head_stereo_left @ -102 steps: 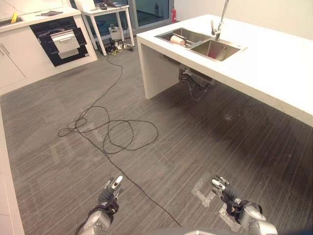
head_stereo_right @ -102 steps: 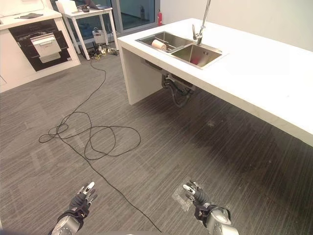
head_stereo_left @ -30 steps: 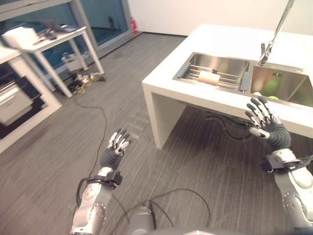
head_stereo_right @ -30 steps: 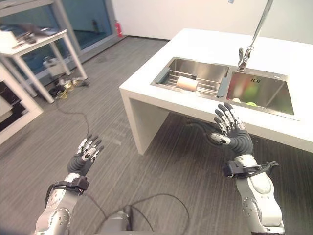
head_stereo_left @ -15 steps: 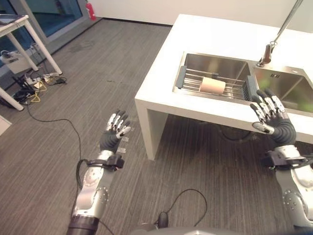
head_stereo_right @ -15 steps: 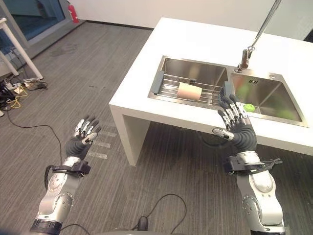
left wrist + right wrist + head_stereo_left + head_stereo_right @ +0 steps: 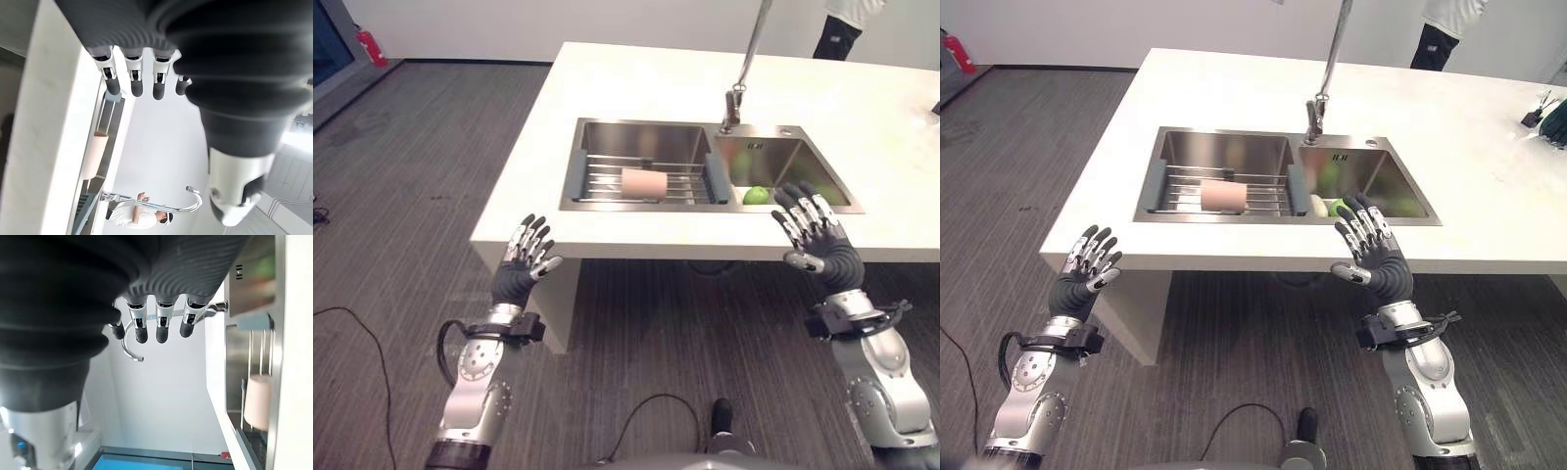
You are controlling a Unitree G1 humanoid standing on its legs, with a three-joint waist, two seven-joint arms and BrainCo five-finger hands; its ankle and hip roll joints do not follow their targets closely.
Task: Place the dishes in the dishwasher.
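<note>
Your hands move, fingers spread, before the sink

Left hand (image 7: 521, 266) at lower left and right hand (image 7: 818, 243) at right hold nothing, short of the white bench (image 7: 636, 88). A pink cup (image 7: 643, 183) lies on the rack (image 7: 607, 177) mid-frame; a green item (image 7: 756, 196) sits half-hidden in the right basin.

Bright, even indoor light, seen from overhead.
Soft glare is spread across the white counter (image 7: 636, 73) and steel sink (image 7: 646, 147); a shadow is cast beneath the counter; in the wrist views the hand covers are blurred.
</note>
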